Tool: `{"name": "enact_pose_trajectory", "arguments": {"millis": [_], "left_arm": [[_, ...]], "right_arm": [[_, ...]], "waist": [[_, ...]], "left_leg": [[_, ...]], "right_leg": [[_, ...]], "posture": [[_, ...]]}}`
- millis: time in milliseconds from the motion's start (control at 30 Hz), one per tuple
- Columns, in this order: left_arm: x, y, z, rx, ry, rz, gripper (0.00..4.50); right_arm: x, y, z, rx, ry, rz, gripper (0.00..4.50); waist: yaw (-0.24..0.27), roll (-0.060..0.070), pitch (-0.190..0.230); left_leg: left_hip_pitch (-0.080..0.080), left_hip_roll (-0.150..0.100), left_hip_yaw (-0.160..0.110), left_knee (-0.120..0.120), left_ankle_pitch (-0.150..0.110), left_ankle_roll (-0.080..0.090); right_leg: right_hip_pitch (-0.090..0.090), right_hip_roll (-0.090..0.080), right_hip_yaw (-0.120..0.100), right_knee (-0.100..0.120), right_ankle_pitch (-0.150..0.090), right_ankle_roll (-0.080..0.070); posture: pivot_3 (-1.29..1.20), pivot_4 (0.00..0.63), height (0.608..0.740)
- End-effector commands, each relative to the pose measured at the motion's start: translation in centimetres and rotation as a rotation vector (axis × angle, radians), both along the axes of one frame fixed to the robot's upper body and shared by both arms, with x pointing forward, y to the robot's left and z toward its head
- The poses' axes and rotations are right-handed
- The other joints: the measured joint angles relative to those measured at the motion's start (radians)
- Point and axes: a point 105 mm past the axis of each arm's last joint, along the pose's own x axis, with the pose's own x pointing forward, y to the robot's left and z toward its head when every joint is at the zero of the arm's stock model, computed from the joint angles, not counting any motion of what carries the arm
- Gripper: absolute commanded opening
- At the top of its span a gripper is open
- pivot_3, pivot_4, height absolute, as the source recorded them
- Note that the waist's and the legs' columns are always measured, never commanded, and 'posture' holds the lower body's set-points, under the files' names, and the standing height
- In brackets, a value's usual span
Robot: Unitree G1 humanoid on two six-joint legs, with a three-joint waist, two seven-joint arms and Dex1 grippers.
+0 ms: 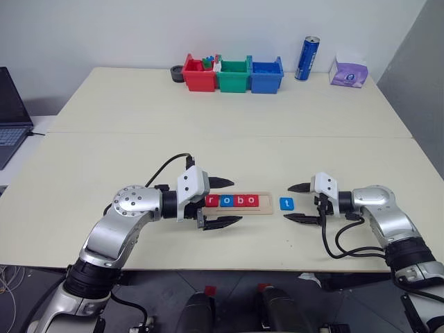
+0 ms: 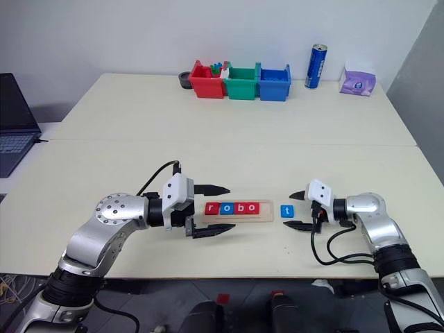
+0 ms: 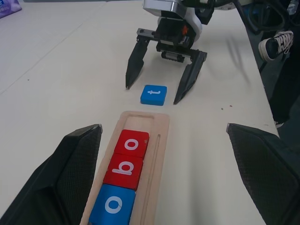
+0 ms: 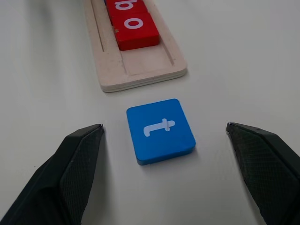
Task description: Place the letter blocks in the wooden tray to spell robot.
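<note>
My right gripper (image 4: 164, 176) is spread wide, jaws flanking the blue t block (image 4: 161, 130) for a pinch. At 12 o'clock beyond it, the wooden tray (image 4: 140, 70) holds r-o-b-o, last slot free. Left gripper (image 1: 223, 202), also spread, brackets the tray's far end.

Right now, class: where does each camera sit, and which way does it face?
Head pair: above, looking down the table; both arms show.
Left wrist: along its own fingers and the wooden tray, toward the right gripper.
Right wrist: between its open fingers, at the blue t block.
All views share that block and the tray.
</note>
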Motion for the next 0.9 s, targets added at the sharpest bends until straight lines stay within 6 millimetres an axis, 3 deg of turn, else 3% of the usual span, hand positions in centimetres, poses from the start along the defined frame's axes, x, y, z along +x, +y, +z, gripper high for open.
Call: {"name": "enact_pose_trajectory", "arguments": {"millis": [33,133,367,467,633,900], "left_arm": [[-0.4,-0.5,1.1,-0.021,-0.04,-0.033,4.5],[-0.4,-0.5,1.1,-0.019,-0.04,-0.036,4.5],[-0.2,-0.6,1.2,-0.019,-0.042,-0.04,4.5],[-0.1,-0.4,1.2,-0.016,-0.042,-0.039,4.5],[0.9,2.1,2.0,0.003,-0.058,0.013,4.5],[1.3,3.6,2.4,0.033,-0.07,0.03,4.5]], "right_arm": [[0.1,0.1,0.2,-0.01,-0.009,0.03,4.48],[0.2,0.1,0.1,-0.001,0.002,0.021,3.95],[0.3,0.2,0.7,0.026,0.005,0.007,1.45],[0.4,0.3,1.1,0.03,-0.003,0.005,1.46],[0.3,2.4,4.6,0.092,-0.044,0.059,1.46],[0.5,5.0,3.8,0.066,-0.056,0.103,1.46]], "waist": [[0.0,0.0,0.0],[0.0,0.0,0.0],[0.0,0.0,0.0],[0.0,0.0,0.0],[-0.004,0.0,0.0],[0.001,0.001,0.0]], "left_leg": [[0.0,0.0,0.0,0.0,0.0,0.0],[0.001,0.0,0.0,0.0,0.0,0.0],[0.003,0.0,-0.001,0.0,0.0,0.0],[0.004,0.0,-0.001,0.0,0.0,0.0],[0.004,0.0,-0.001,0.0,0.0,0.0],[0.004,0.0,-0.001,0.0,0.0,0.0]], "right_leg": [[0.0,0.0,0.0,0.0,0.0,0.0],[0.001,0.0,0.0,0.0,0.0,0.0],[0.004,0.0,0.0,0.0,0.0,0.0],[0.004,0.0,0.0,0.0,0.0,0.0],[0.004,0.0,0.0,0.001,0.0,0.0],[0.004,0.0,-0.001,0.0,0.0,0.0]], "posture": [[0.0,0.15,0.74],[0.0,0.15,0.74],[0.0,0.15,0.74],[0.0,0.15,0.74],[0.0,0.15,0.74],[0.0,0.15,0.74]]}}
